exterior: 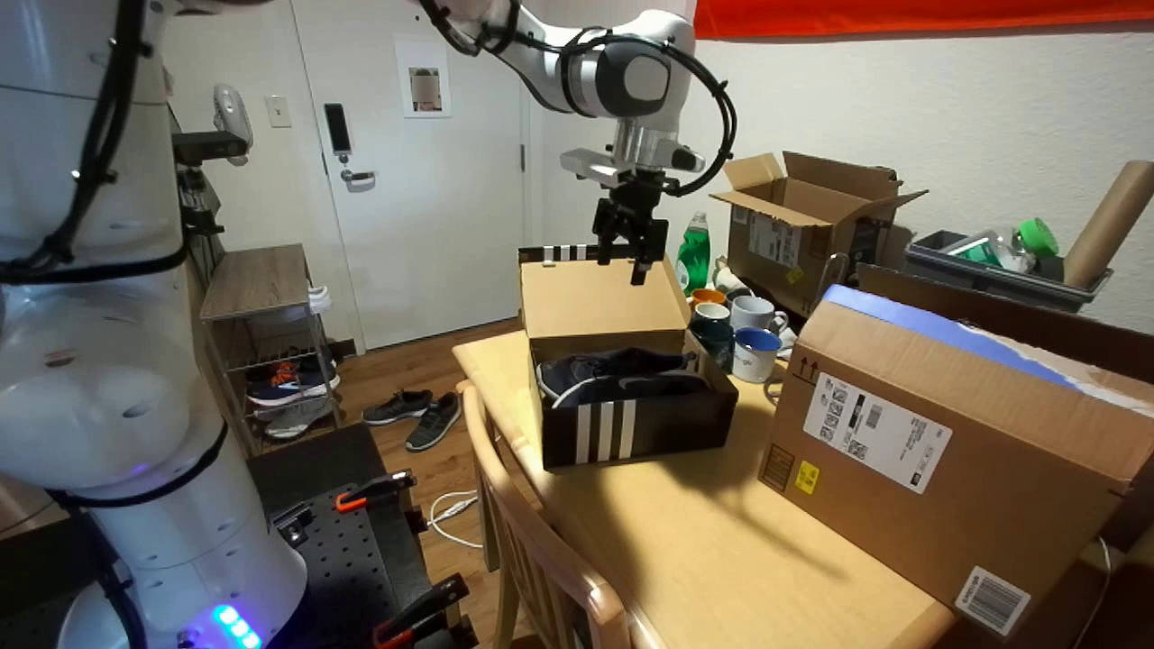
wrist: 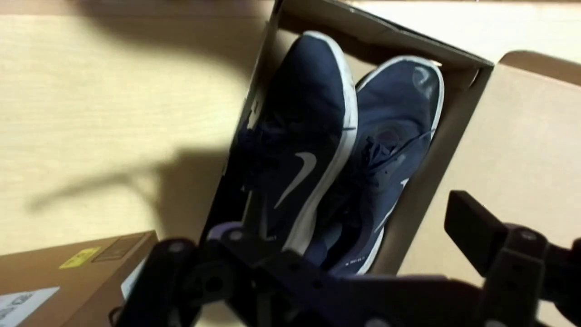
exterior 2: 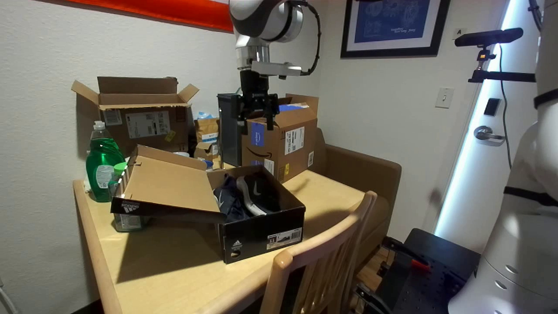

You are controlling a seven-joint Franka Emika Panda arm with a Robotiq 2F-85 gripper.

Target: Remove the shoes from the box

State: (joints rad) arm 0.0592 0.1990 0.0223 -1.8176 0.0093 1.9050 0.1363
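The black box with white stripes stands on the table, its tan-lined lid tipped open; it also shows in an exterior view and the wrist view. Inside lie two dark navy shoes with white soles. One shoe is tilted on its side, its pale swoosh up, overlapping the other shoe, which lies more upright; both show in both exterior views. My gripper is open and empty, pointing down above the box, apart from the shoes. It hides the heel ends in the wrist view.
A large brown carton stands beside the box. Mugs, a green soap bottle and a raised-flap carton are close behind the lid. A wooden chair stands at the table edge. A grey bin is farther back.
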